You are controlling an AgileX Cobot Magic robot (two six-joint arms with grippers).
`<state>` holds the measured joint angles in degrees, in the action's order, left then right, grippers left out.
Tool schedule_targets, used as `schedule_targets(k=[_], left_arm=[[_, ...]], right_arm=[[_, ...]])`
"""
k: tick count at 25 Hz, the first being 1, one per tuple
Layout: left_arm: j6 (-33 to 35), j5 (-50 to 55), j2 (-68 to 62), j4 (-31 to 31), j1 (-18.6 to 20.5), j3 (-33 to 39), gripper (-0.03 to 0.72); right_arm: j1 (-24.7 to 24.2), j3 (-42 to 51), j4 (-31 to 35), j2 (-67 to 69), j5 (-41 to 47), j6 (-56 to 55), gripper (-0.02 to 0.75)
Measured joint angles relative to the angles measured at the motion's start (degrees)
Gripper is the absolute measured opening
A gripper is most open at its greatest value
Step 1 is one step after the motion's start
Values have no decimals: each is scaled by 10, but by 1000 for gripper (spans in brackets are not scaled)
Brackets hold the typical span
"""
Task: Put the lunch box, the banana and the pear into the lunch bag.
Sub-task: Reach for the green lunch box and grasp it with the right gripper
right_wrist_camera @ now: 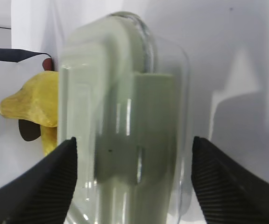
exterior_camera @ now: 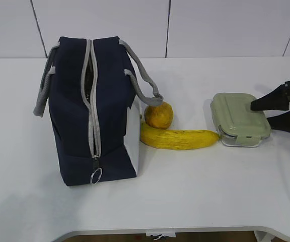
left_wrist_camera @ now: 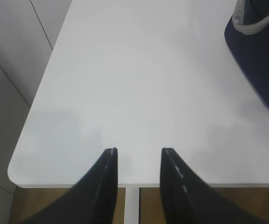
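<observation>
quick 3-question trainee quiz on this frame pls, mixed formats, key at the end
1. True or false: the lunch box already sits inside the lunch bag.
2. Which gripper is at the lunch box? A) left gripper B) right gripper
3. Fill in: the pear sits just behind the ___, next to the bag's white end panel.

Key:
1. False. It rests on the table, right of the banana.
2. B. Its open fingers straddle the box; the left hangs over bare table.
3. Banana.
</observation>
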<state>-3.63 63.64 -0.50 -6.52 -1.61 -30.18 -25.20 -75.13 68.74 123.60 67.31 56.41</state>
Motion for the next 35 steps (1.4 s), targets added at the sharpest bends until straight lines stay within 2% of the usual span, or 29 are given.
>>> schedule_targets(k=[11,14,21,35], left_arm=[[0,0,0,0,0,0,240],[0,0,0,0,0,0,240],[0,0,0,0,0,0,240],[0,0,0,3,0,0,240]], right_arm=[[13,0,13,20,-1,7,580],[14,0,15,20,-1,8,547],[14,0,32,20,-1,9,416],[14,0,32,20,-1,9,403]])
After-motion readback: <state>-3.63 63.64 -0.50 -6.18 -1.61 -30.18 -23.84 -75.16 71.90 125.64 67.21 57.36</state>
